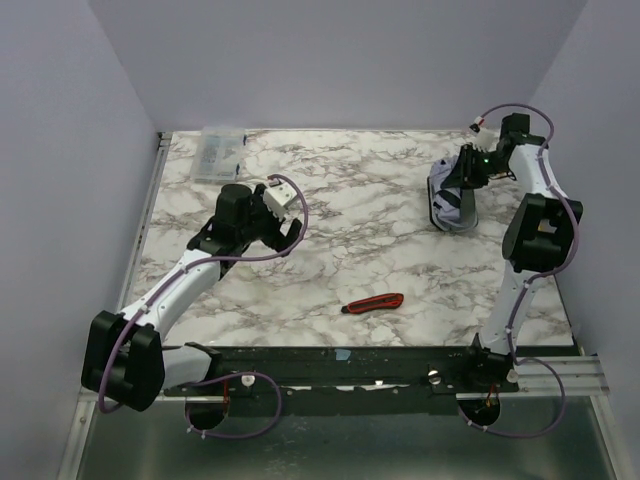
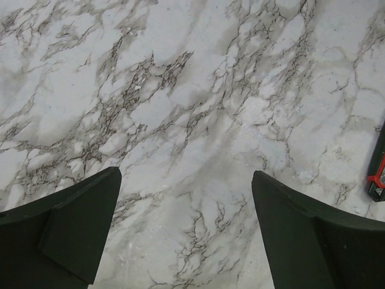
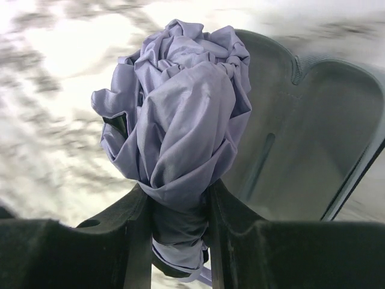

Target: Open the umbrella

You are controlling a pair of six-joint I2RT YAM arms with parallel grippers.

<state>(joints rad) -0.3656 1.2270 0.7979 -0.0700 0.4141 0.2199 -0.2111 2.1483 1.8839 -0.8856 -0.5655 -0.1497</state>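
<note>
The umbrella (image 3: 180,120) is folded, its lilac canopy bunched into a crumpled bundle. My right gripper (image 3: 179,217) is shut on the bundle's lower part, one finger pressed on each side. In the top view this gripper (image 1: 466,178) is at the far right of the table, with the umbrella (image 1: 455,208) hanging under it. The shaft and handle are hidden. My left gripper (image 2: 186,229) is open and empty, its fingers wide apart over bare marble. In the top view it (image 1: 285,225) is left of centre.
A grey oval pouch (image 3: 301,138) lies open right behind the umbrella. A red-and-black utility knife (image 1: 373,303) lies near the table's front edge and shows at the right edge of the left wrist view (image 2: 378,168). A clear plastic box (image 1: 218,152) stands at the back left corner.
</note>
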